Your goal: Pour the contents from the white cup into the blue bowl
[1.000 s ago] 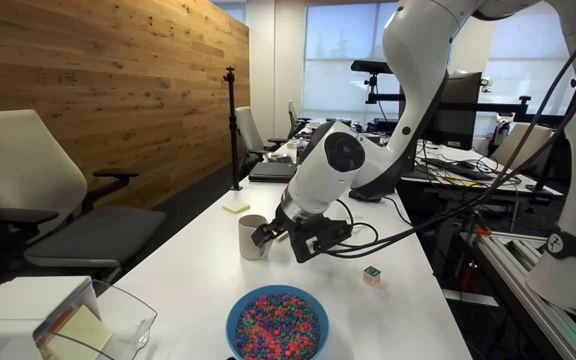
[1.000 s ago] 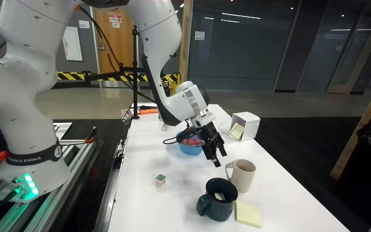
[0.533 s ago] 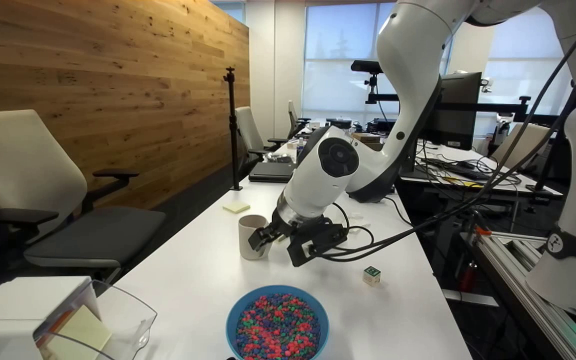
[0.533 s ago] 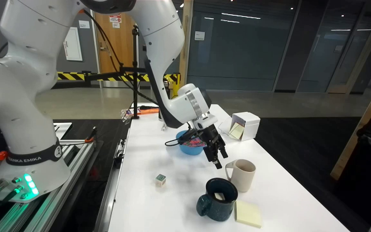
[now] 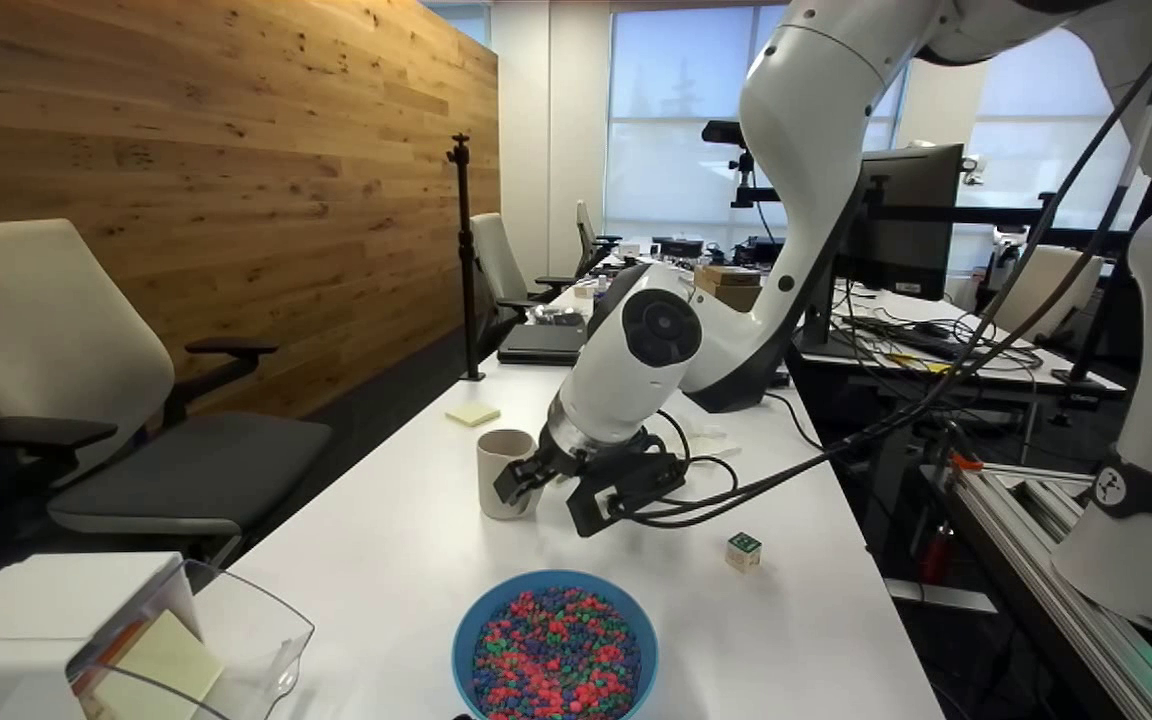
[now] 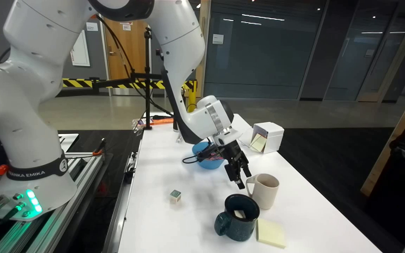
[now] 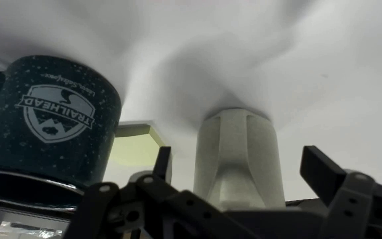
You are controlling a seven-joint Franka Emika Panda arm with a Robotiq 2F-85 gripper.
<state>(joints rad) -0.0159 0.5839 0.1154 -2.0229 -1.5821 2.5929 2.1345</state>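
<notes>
The white cup (image 6: 267, 195) stands upright on the white table (image 6: 160, 228), its long axis vertical and its mouth up. Its handle (image 7: 233, 139) shows head-on to you in the wrist view, turned toward your gripper (image 6: 243, 179). Your fingers (image 7: 320, 172) are spread wide with nothing in their hold; in that view the cup shows in the gap between them, and you cannot tell whether either finger touches the handle.

The dark mug (image 6: 241, 226) stands just beside the cup, apart from it, with a yellow note pad (image 6: 271, 233) near both. The cup is closer to the table edge away from your arm's base (image 6: 56, 195). In an exterior view, a stretch of tabletop runs between it and the blue bowl (image 5: 464, 645), which holds colored bits (image 5: 556, 655); a small cube (image 5: 744, 552) sits toward the base side.

Your arm (image 6: 185, 45) arches over from the base, wrist tilted, the gripper slanting down toward the cup's handle side.
</notes>
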